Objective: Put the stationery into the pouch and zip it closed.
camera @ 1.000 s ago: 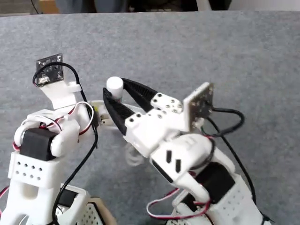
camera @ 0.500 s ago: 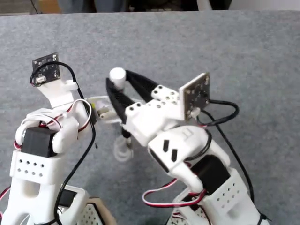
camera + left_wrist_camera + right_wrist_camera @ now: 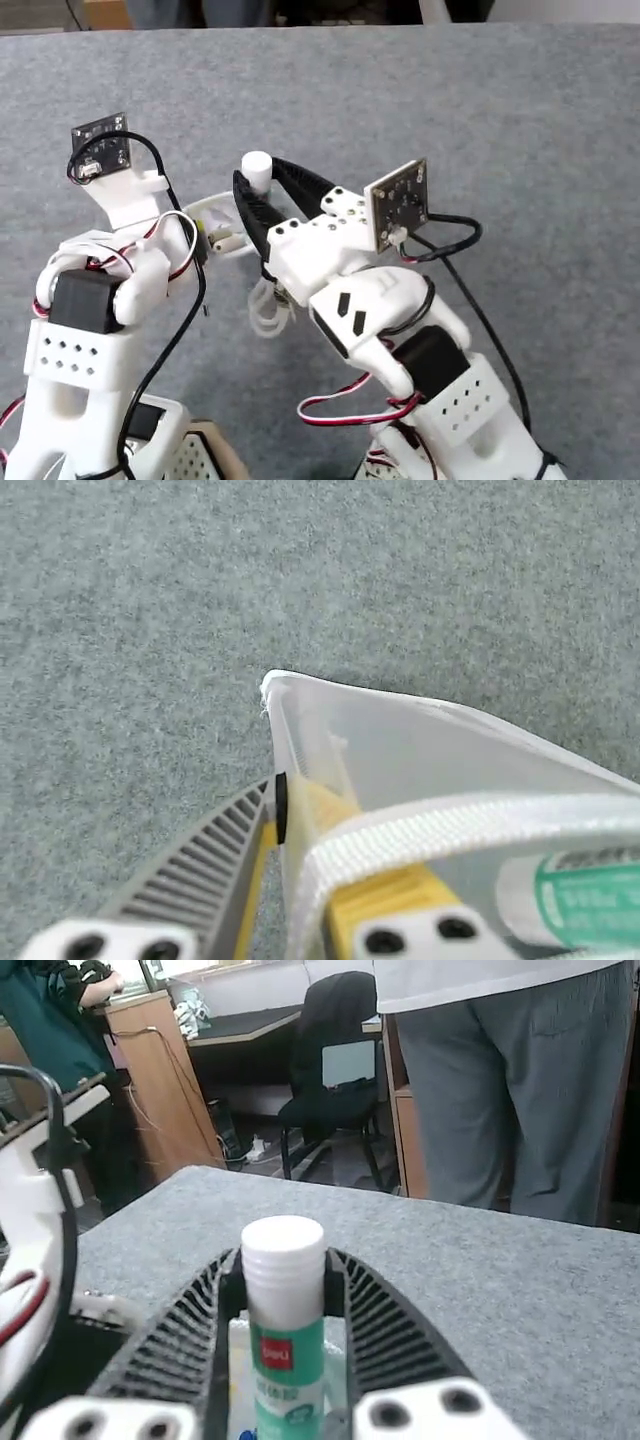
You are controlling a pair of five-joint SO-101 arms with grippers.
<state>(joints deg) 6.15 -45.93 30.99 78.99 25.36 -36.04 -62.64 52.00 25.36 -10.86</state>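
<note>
While the right claw (image 3: 284,1270) clamps an upright glue stick (image 3: 284,1245) by its body, with the white cap clear above the black fingers (image 3: 180,1350), the task looks to be about midway. The left claw (image 3: 282,815) pinches one wall of the clear pouch (image 3: 430,770) near a corner, yellow finger inside and grey finger outside, holding the mouth agape. Through that wall, under the white zip tape (image 3: 450,825), a green label (image 3: 585,895) shows. This suggests the stick's lower end has already entered the mouth, though how deep cannot be told.

Letting go of the stick and running the zip shut are not yet done, as the zip stands plainly open. From the high view, the right arm stretches forward and slants across toward its neighbour, claw low over the grey table (image 3: 500,120). The left arm hunches close beside it, forearm folded down over the pouch — the two nearly touching.
</note>
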